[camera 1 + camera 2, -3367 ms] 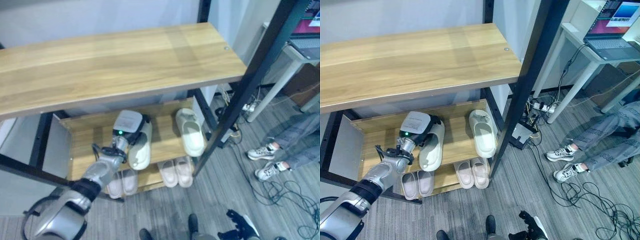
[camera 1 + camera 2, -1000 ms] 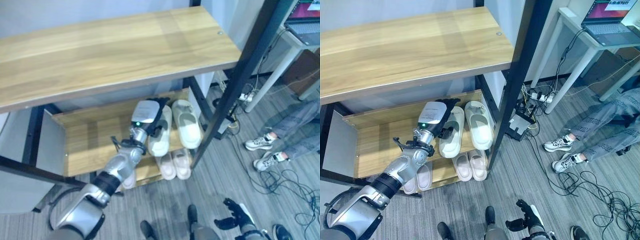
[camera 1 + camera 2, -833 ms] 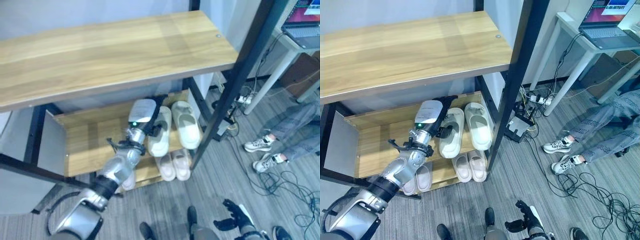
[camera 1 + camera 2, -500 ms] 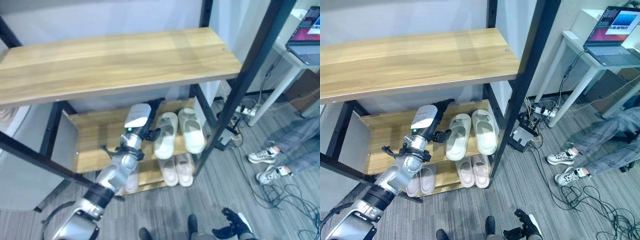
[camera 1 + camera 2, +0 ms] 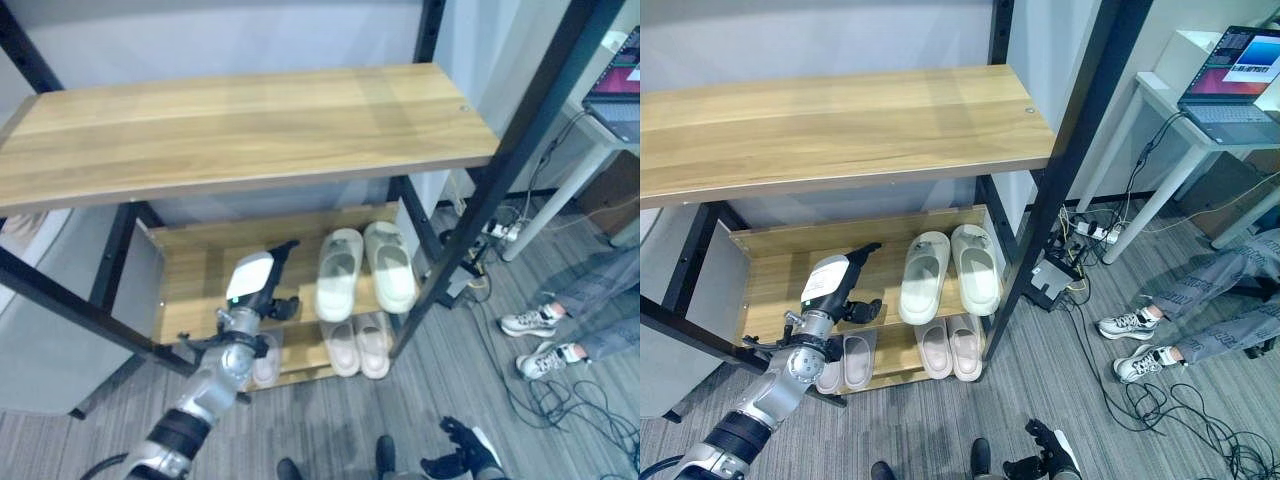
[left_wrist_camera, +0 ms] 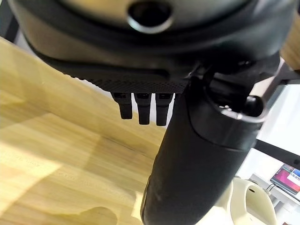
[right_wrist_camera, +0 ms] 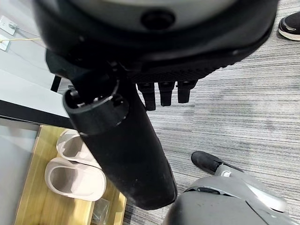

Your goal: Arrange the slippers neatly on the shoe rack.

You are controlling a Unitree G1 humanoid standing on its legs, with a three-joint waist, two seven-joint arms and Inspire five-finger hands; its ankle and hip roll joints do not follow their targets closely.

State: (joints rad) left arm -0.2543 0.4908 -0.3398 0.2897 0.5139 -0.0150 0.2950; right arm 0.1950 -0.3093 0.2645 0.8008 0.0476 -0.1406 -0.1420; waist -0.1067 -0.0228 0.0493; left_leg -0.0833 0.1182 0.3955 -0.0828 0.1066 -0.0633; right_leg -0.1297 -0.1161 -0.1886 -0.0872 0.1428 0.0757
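Two pale cream slippers lie side by side on the rack's middle shelf (image 5: 200, 270), the left slipper (image 5: 338, 275) and the right slipper (image 5: 390, 266), toes pointing to the back. My left hand (image 5: 262, 287) hovers over the bare left part of that shelf, apart from the slippers, open and holding nothing. In the left wrist view its fingers (image 6: 143, 107) reach out straight over the wood, with one slipper (image 6: 248, 206) off to the side. My right hand (image 5: 455, 462) hangs low over the floor, open and empty, its fingers (image 7: 164, 91) straight.
Pinkish slippers stand on the bottom shelf (image 5: 895, 350): one pair (image 5: 358, 345) under the cream ones, another (image 5: 845, 362) further left. Black uprights (image 5: 480, 190) frame the rack. A person's legs with white sneakers (image 5: 535, 322) and a laptop table (image 5: 1225, 85) are at the right.
My left hand has let go of the left cream slipper and drawn back to the left and front. That slipper now lies beside its mate. The camera has also shifted.
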